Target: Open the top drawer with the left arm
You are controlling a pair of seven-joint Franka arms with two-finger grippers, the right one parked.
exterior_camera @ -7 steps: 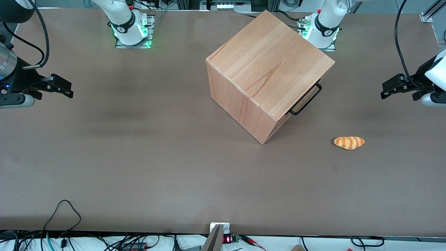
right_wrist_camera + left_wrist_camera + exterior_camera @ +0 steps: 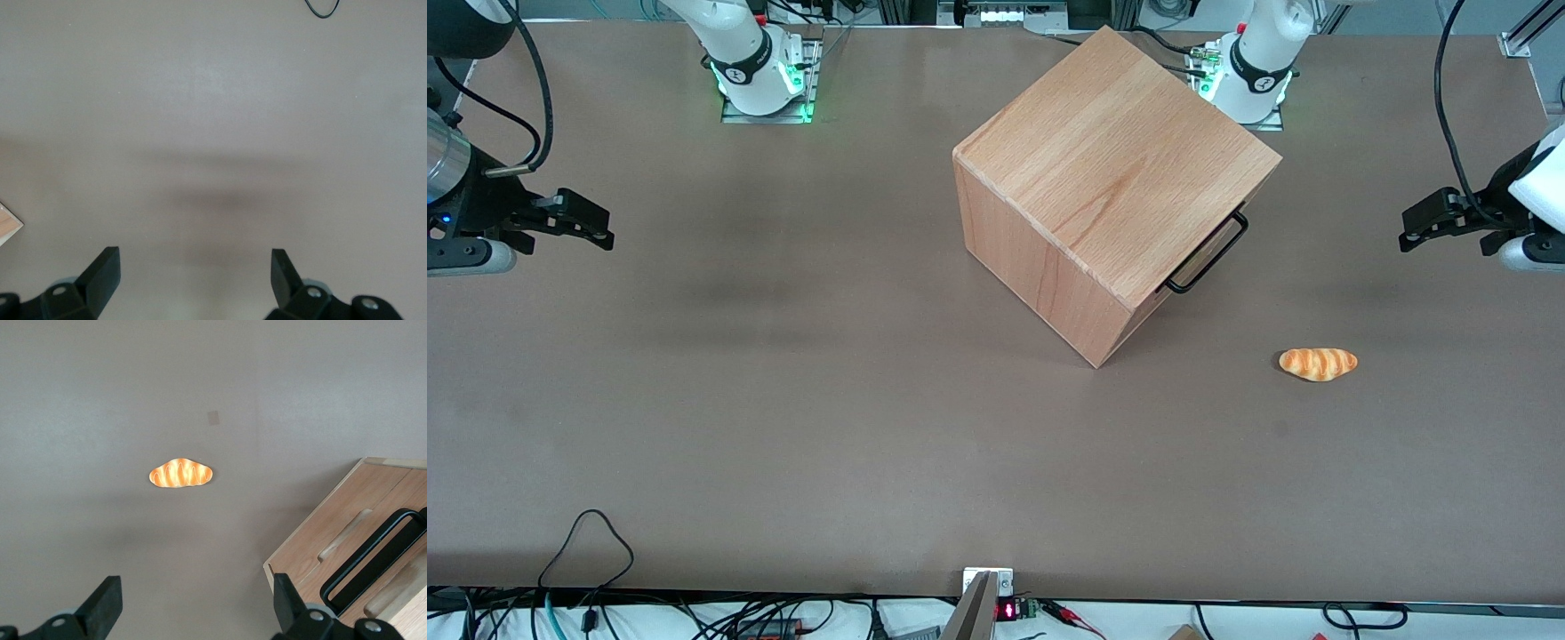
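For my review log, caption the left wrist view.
Open gripper hovers above the table, apart from the bread roll and the closed top drawer's black loop handle.

The left arm [image 2: 1534, 191] hangs high at its end of the table, its gripper [image 2: 193, 610] empty with fingers [image 2: 107, 603] spread wide.

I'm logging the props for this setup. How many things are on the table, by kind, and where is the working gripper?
Wooden cabinet: 1
Bread roll: 1
Total: 2
The left arm's gripper hangs open above the table, toward the working arm's end, apart from the top drawer's handle.
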